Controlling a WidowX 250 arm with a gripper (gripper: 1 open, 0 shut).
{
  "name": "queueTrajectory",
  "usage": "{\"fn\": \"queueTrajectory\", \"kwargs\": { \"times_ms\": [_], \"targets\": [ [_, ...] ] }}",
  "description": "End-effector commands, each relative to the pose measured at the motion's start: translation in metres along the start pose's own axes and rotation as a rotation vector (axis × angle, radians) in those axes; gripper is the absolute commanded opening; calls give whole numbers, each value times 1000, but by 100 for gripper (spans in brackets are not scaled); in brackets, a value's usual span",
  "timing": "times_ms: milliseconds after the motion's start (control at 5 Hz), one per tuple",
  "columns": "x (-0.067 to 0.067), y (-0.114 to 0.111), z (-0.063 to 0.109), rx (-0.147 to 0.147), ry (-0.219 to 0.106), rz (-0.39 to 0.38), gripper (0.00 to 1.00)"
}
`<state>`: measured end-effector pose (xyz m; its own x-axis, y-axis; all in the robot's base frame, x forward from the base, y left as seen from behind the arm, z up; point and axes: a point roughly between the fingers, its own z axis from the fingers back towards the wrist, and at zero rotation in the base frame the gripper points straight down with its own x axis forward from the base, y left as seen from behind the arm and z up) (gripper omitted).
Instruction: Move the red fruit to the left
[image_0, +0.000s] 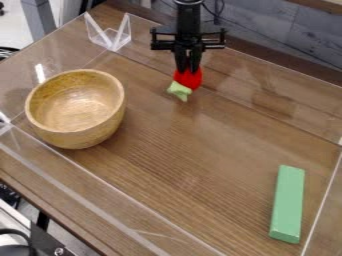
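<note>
The gripper (189, 68) points straight down over the far middle of the desk (201, 170), and its jaws are closed narrow on the red fruit (190, 80). The fruit hangs just under the black fingers, with its light green stem end (179, 90) sticking out low on the side toward the wooden bowl (75, 107). It seems to be at the desk surface or only a little above it; I cannot tell which.

The main risk, I think, is the grip itself. The fruit is small and round, and the jaws seem to hold only its upper part, so it may slip or turn if the green end drags on the wood. If it is dropped from a height, it can roll away. A second risk is the bowl, which stands near on the left. A move that goes too far may knock its rim or drop the fruit inside. The green block (287, 204) lies well apart and is no danger.
</note>
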<state>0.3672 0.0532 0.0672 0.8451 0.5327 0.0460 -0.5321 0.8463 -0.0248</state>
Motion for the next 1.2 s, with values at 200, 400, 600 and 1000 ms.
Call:
{"fn": "queueTrajectory", "kwargs": {
  "times_ms": [200, 400, 600, 1000],
  "targets": [
    [11, -1, 15, 2, -35, 39, 0],
    [9, -5, 13, 10, -24, 24, 0],
    [12, 5, 9, 16, -8, 36, 0],
    [12, 14, 10, 18, 32, 93, 0]
  ]
}}
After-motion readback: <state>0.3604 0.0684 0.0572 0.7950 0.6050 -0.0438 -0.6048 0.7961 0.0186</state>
